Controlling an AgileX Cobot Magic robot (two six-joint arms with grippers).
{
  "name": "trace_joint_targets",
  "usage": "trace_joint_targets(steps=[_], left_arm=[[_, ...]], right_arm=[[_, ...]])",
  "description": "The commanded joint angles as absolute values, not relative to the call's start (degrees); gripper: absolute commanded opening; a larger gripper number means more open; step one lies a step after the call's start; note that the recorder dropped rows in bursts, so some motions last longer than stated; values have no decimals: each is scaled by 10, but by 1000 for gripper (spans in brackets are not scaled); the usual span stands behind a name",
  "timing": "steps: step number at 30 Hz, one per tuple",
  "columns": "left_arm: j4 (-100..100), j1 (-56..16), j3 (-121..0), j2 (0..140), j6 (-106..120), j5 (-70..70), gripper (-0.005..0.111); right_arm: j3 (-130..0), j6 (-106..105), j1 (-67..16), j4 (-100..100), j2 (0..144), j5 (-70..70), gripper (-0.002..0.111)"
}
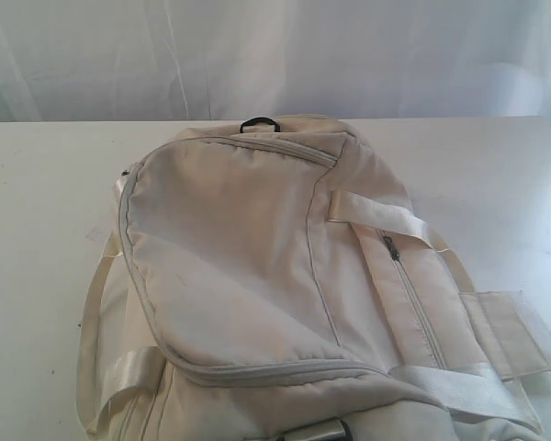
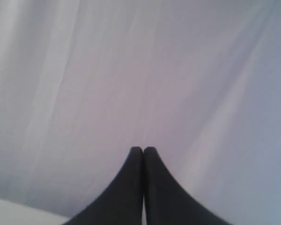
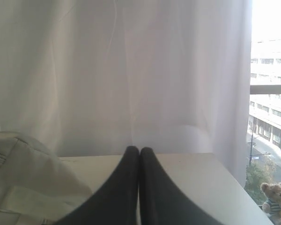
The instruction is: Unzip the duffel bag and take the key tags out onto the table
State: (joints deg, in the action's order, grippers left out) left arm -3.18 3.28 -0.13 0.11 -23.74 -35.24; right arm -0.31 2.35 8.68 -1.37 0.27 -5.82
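Note:
The cream duffel bag (image 1: 257, 276) lies zipped shut across the middle of the white table (image 1: 46, 202), its grey zippers closed and a black D-ring (image 1: 259, 124) at its far end. A corner of the duffel bag (image 3: 23, 183) shows in the right wrist view. The key tags are hidden. Neither gripper appears in the exterior view. My left gripper (image 2: 143, 150) is shut with nothing in it, facing a white curtain. My right gripper (image 3: 139, 150) is shut and empty too, held over the table (image 3: 192, 178) beside the bag.
A white curtain (image 1: 275, 55) hangs behind the table's far edge. In the right wrist view the table's far corner ends near a window (image 3: 269, 93), with a teddy bear (image 3: 274, 197) below it. Pale straps (image 1: 496, 331) trail off the bag's right side.

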Motion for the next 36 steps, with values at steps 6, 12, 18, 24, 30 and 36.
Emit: trace_joint_targets(steps=[6, 12, 18, 24, 30, 36], left_arm=[[-130, 32, -60, 0, -158, -459, 0], [-154, 32, -175, 64, 5, -247, 0], [-153, 26, -265, 189, 53, -75, 0], [-148, -5, -332, 312, 56, 40, 0], [-150, -86, -418, 417, 104, 235, 0], [-175, -179, -498, 479, 255, 412, 0]], right_arm=[[0, 228, 84, -28, 0, -93, 0], [-5, 418, 83, -32, 0, 22, 0], [-91, 285, 28, -103, 0, 216, 0], [-176, 6, -15, -274, 34, 349, 0], [-242, -87, -17, -266, 164, 477, 0], [-310, -131, -17, -247, 298, 553, 0]])
